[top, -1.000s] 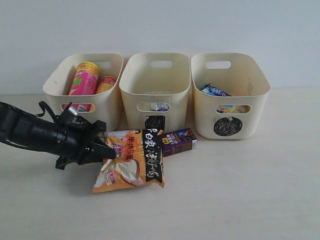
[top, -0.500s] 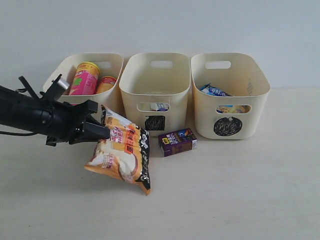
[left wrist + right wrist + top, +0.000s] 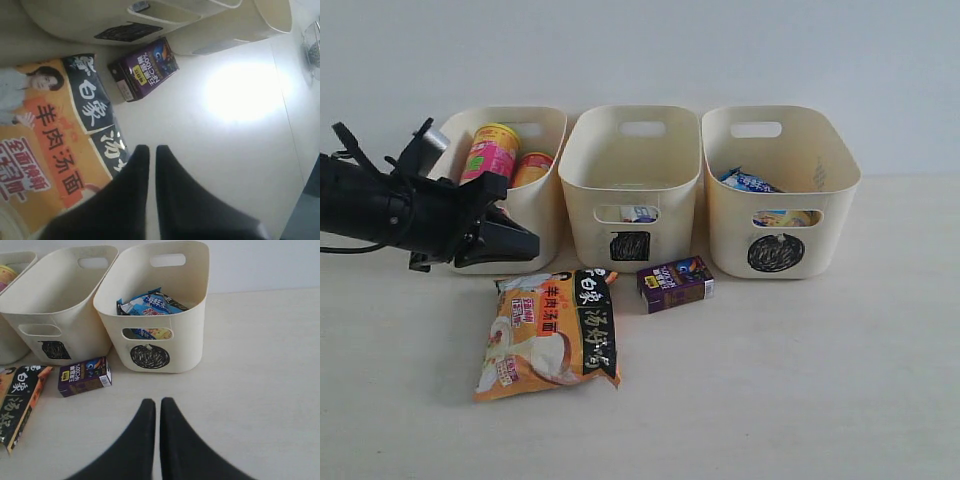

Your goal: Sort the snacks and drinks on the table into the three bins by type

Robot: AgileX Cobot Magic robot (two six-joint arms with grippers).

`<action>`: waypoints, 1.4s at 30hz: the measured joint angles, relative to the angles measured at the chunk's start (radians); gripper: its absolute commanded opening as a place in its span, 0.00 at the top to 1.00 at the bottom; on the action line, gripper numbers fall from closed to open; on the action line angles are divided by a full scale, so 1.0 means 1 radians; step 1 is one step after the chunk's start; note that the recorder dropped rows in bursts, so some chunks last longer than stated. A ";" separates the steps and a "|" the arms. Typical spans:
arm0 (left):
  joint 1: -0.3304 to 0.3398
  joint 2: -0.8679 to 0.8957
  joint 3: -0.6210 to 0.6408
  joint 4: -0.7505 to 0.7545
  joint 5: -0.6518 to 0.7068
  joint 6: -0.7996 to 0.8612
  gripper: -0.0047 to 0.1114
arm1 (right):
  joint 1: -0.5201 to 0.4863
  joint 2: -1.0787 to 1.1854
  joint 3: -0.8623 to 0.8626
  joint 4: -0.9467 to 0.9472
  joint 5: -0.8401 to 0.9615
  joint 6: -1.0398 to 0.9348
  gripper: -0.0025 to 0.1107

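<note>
While left pincer (image 3: 149, 150) & right pincer (image 3: 157, 402) sit closed, orange pkt (image 3: 548, 335) reads 羊肉汤面.

I see the orange-and-white packet (image 3: 550, 335) lying flat, face up, on the pale surface (image 3: 800, 380), just near of the left bin (image 3: 542, 135) and the middle bin (image 3: 630, 170). The dark purple carton (image 3: 676, 284) lies on its side just right of it. The pink tube (image 3: 490, 155) and the yellow tube (image 3: 532, 168) stand in the left bin. A blue-and-white carton (image 3: 640, 213) shows through the slot of the middle bin, and the blue packet (image 3: 748, 181) sits in the circle-marked right bin (image 3: 780, 160).
</note>
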 measured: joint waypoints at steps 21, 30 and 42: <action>0.094 -0.069 0.000 0.343 0.012 -0.482 0.92 | 0.000 0.828 -0.476 1.158 0.529 -0.982 0.90; 0.203 -0.069 0.000 0.354 0.083 -0.542 0.92 | 0.000 1.084 -0.653 1.361 0.629 -1.059 0.37; 0.208 -0.025 0.000 0.360 0.077 -0.543 0.92 | 0.000 1.284 -0.683 1.723 0.615 -1.232 0.35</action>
